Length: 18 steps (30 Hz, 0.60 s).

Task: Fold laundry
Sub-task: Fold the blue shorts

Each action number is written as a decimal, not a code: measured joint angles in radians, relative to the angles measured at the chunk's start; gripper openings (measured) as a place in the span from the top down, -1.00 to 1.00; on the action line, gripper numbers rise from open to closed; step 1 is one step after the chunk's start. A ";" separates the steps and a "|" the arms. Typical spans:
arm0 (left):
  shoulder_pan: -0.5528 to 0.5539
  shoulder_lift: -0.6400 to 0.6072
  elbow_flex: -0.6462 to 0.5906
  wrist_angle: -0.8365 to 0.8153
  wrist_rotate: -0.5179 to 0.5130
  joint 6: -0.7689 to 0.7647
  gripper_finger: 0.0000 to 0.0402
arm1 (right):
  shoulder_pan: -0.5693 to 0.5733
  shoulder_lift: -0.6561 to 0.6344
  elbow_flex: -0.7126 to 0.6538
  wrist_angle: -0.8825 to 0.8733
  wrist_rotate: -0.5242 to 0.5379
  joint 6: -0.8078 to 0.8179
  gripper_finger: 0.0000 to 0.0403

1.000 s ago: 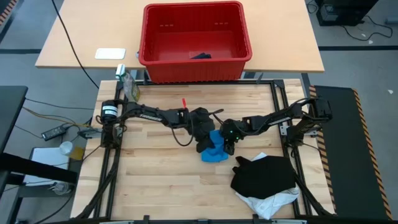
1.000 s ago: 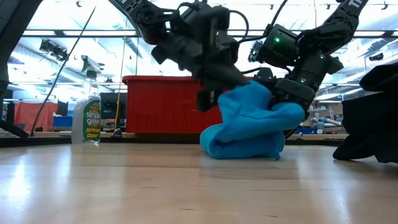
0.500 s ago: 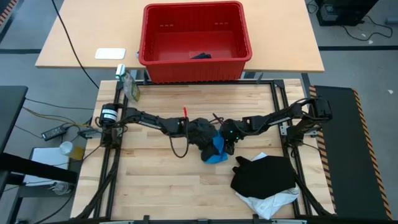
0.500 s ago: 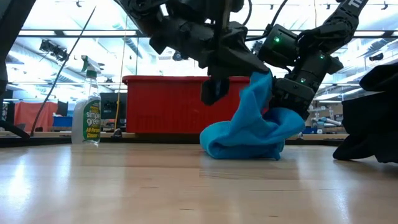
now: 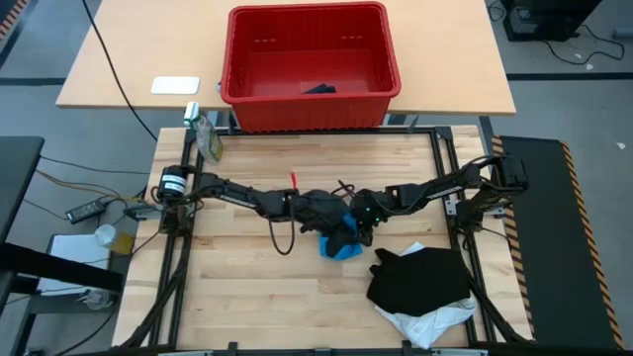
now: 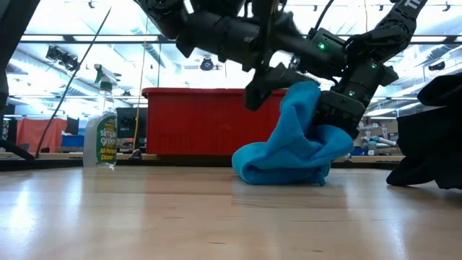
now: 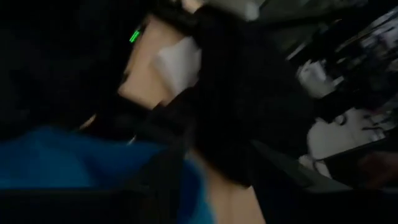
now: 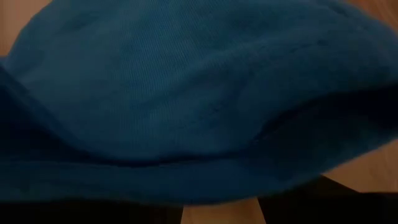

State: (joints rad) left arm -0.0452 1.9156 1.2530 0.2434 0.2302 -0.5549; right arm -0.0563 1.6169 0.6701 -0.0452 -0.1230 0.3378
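Just beside the blue garment [image 6: 292, 148], at the middle of the wooden table [image 5: 247, 267], both grippers meet. On the garment's left side the left gripper [image 5: 331, 222] sits low over the cloth; its fingers look parted in the low view, with the raised blue fold against them, but I cannot tell whether they pinch any of it. On the garment's right side the right gripper [image 6: 333, 119] presses into the cloth, and its wrist view is mostly filled with blue fabric; its fingertips are buried there, so I cannot tell how they stand or whether they hold the fold.

From the blue garment outward: it lies bunched on the table, one fold standing up between the two grippers and the rest heaped flat under it. Nearer the table's front right corner than the blue garment lies the black garment [image 5: 420, 277], crumpled, with the white garment [image 5: 430, 321] poking out from under its front edge. Beyond the blue garment, on a separate lighter table, stands the red basket [image 5: 312, 104] with a small dark item inside. Left of the basket, at the wooden table's far left corner, stands a spray bottle [image 6: 100, 137].
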 joint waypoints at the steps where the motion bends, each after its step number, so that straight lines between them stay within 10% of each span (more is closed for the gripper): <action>1: 0.000 0.000 0.000 0.029 0.000 -0.002 0.08 | 0.000 0.000 0.000 0.000 0.000 0.000 0.15; 18: 0.042 -0.037 0.000 -0.115 0.154 0.036 0.14 | 0.000 0.000 0.000 0.000 0.000 0.003 0.15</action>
State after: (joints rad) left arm -0.0035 1.8784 1.2528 0.1282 0.3843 -0.5192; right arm -0.0563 1.6165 0.6701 -0.0455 -0.1230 0.3405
